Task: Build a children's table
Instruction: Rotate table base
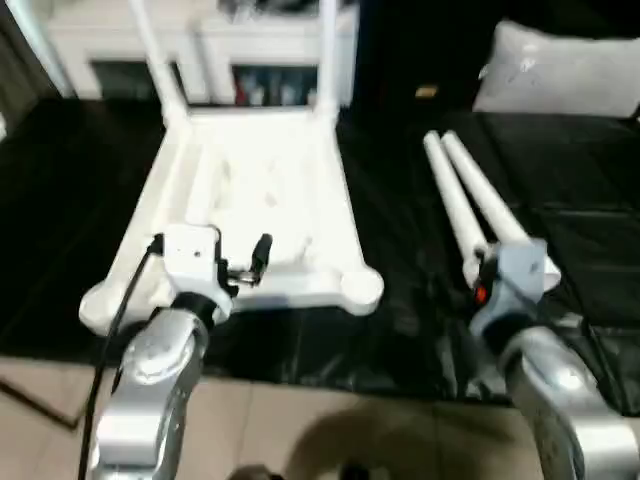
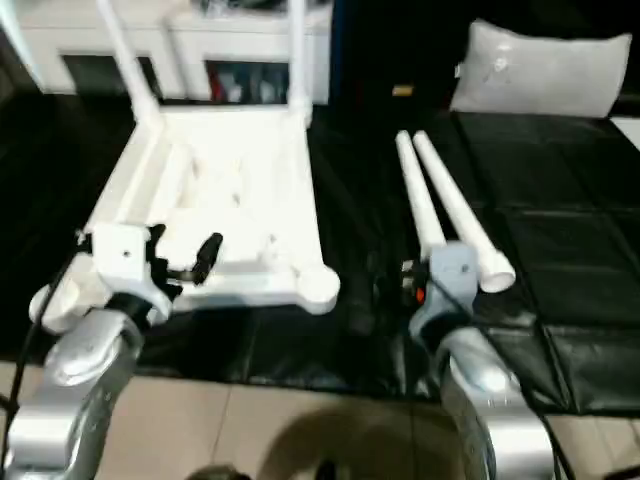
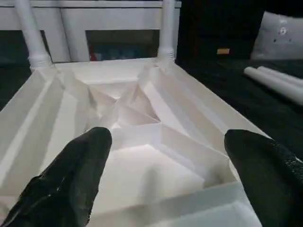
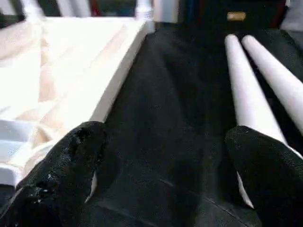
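The white table top (image 1: 265, 180) lies upside down on the black mat, ribbed underside up. Two white legs (image 1: 150, 50) (image 1: 327, 45) stand upright in its far corner sockets. The near corner sockets (image 1: 360, 285) (image 1: 100, 305) hold nothing. Two loose legs (image 1: 455, 200) (image 1: 492, 205) lie side by side on the mat to the right. My left gripper (image 3: 165, 156) hovers open over the top's near edge, its black fingers (image 3: 71, 179) spread wide. My right gripper (image 4: 165, 151) is open low over the mat, between the top's right rim and the near ends of the loose legs (image 4: 248, 99).
A white cabinet (image 1: 250, 45) with dark compartments stands behind the table top. A grey cushion (image 1: 565, 70) lies at the back right. The black mat (image 1: 400, 230) ends near me at a tiled floor (image 1: 300, 420).
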Tool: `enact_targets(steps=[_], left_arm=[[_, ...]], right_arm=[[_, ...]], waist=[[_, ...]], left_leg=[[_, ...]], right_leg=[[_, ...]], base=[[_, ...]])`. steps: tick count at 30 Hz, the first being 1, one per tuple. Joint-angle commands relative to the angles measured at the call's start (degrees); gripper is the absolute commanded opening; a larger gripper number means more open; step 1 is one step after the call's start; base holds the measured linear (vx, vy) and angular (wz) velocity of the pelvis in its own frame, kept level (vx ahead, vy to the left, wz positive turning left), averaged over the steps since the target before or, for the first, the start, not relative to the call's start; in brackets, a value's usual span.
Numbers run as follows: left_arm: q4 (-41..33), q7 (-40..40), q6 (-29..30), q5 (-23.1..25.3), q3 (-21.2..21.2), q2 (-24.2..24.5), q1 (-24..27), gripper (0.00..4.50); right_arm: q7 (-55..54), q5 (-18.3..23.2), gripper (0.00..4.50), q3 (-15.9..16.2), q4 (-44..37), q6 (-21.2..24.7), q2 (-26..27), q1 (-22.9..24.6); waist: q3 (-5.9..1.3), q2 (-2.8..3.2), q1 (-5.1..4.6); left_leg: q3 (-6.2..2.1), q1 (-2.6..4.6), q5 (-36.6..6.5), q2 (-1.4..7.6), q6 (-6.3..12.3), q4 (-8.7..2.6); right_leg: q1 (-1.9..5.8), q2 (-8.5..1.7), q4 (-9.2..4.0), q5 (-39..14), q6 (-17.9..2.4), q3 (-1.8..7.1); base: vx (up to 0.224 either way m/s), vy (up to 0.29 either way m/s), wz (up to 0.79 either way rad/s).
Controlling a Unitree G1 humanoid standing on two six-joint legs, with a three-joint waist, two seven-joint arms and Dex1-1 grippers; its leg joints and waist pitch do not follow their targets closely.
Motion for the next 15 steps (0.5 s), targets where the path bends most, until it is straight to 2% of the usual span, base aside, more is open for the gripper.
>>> enact_targets(steps=[1,2,3,4,5,6,7,8,9,10,11,12,13,14,15], left_arm=[[-0.91,-0.26,0.32,-0.49,-0.53,-0.08,0.32,4.40],[-0.84,-0.19,0.29,-0.50,-0.49,-0.17,0.32,4.40],[-0.63,0.06,0.17,-0.48,-0.29,-0.61,0.34,4.40],[-0.49,0.25,0.30,-0.39,-0.19,-0.86,0.42,4.40],[-0.39,0.28,0.29,-0.30,-0.17,-1.01,0.52,4.40],[-0.35,0.26,0.32,-0.25,-0.18,-1.06,0.58,4.40],[-0.49,0.33,0.45,-0.52,-0.33,-0.87,0.67,4.40],[-0.55,0.41,0.52,-0.68,-0.43,-0.75,0.67,4.40],[-0.53,0.48,0.54,-0.85,-0.50,-0.66,0.59,4.40],[-0.44,0.52,0.53,-0.97,-0.53,-0.62,0.49,4.40],[-0.38,0.56,0.52,-1.04,-0.54,-0.59,0.42,4.40],[-0.29,0.57,0.49,-1.08,-0.54,-0.66,0.34,4.40],[-0.21,0.51,0.49,-0.97,-0.49,-0.85,0.28,4.40],[-0.17,0.44,0.52,-0.84,-0.45,-1.04,0.24,4.40],[-0.17,0.44,0.52,-0.84,-0.45,-1.04,0.24,4.40]], right_arm=[[0.15,0.41,4.50,0.16,-1.10,0.01,-0.20,-0.58],[0.14,0.33,4.50,0.17,-1.00,-0.17,-0.20,-0.68],[0.06,0.02,4.50,0.21,-0.60,-0.92,-0.25,-1.12],[0.34,0.25,4.50,0.30,-0.34,-1.00,-0.28,-1.37],[0.64,0.38,4.50,0.45,-0.22,-1.20,-0.29,-1.56],[0.85,0.50,4.50,0.54,-0.20,-1.25,-0.29,-1.65],[0.58,0.57,4.50,0.41,-0.09,0.11,-0.27,-1.80],[0.56,0.54,4.50,0.29,0.08,0.32,-0.29,-1.87],[0.68,0.49,4.50,0.21,0.25,0.05,-0.35,-1.95],[0.84,0.45,4.50,0.14,0.46,-0.24,-0.43,-2.03],[0.99,0.24,4.50,0.26,0.61,-0.22,-0.72,-2.12],[1.17,0.20,4.50,0.34,0.72,-0.43,-0.92,-2.26],[1.30,0.23,4.50,0.44,0.84,-0.54,-1.12,-2.41],[1.36,0.29,4.50,0.44,0.93,-0.57,-1.19,-2.51],[1.36,0.29,4.50,0.44,0.93,-0.57,-1.19,-2.51]], waist=[[-1.52,0.58,0.23],[-1.06,-0.20,0.81],[-0.43,-3.86,0.21],[1.21,-2.46,-0.38],[-0.79,-3.26,-0.99],[-0.86,-2.24,-0.40],[-1.10,0.32,-2.65],[-1.89,1.53,-2.76],[-0.06,2.41,0.43],[0.90,1.59,1.84],[1.13,0.20,2.08],[-0.47,0.48,2.42],[-2.25,-1.73,1.38],[-3.76,-3.97,1.71],[-3.98,-5.19,3.68]], left_leg=[[-5.39,-0.74,-28.38,13.54,6.45,-10.52],[-3.53,-0.28,-32.47,11.33,4.02,-10.07],[0.96,4.55,-22.37,0.60,-0.12,1.35],[2.15,7.47,-13.76,-2.42,0.43,7.94],[1.32,1.23,-11.65,-2.57,3.38,3.55],[1.04,3.37,-13.10,-1.39,3.93,2.06],[-0.07,13.90,-26.95,4.23,2.57,-0.07],[-2.85,12.52,-36.25,11.47,2.33,-5.14],[1.45,5.67,-52.62,14.43,-5.14,-13.61],[3.91,4.99,-60.68,15.28,-5.55,-16.07],[5.80,4.60,-62.45,15.20,-4.07,-15.90],[4.18,3.99,-59.34,11.66,-2.97,-13.74],[4.52,8.02,-46.46,5.65,-1.63,-7.57],[4.72,7.26,-34.62,2.52,-0.30,-3.50],[1.16,-2.34,-12.72,0.19,6.13,5.17]], right_leg=[[3.17,-10.69,4.99,-8.88,-2.03,7.75],[2.31,-10.38,3.91,-14.54,-2.24,9.00],[-3.13,-11.15,-9.15,-54.00,5.84,7.84],[-8.09,-10.90,-14.04,-71.15,9.27,6.80],[2.76,-11.13,-9.96,-64.92,13.90,6.94],[2.05,-10.81,-10.48,-61.65,14.41,5.61],[-5.07,-2.69,-11.77,-50.79,12.60,-0.20],[-1.67,-5.20,-2.66,-35.28,8.57,-1.61],[1.25,-5.99,9.42,-12.21,-1.29,-1.40],[1.94,-6.63,14.03,-11.40,-2.30,-0.98],[3.01,-7.77,15.43,-13.75,-0.85,0.23],[5.15,-8.35,11.85,-14.42,0.55,1.44],[3.03,-10.43,3.61,-31.34,2.84,6.33],[4.85,-12.19,-0.22,-34.96,4.24,8.71],[11.72,-17.99,-4.17,-37.77,4.45,13.80]], base=[[-0.086,0.018,0.07],[-0.054,-0.033,0.18],[0.000,0.000,0.00],[0.000,0.000,0.00],[0.000,0.000,0.00],[-0.093,0.008,-0.02],[-0.070,0.012,-0.01],[-0.146,0.033,-0.31],[-0.049,0.032,-0.69],[-0.049,0.032,-0.69],[0.009,-0.064,-0.68],[0.091,-0.097,-0.33],[0.091,-0.097,-0.33],[0.134,-0.119,-0.19],[0.123,-0.104,-0.05]])
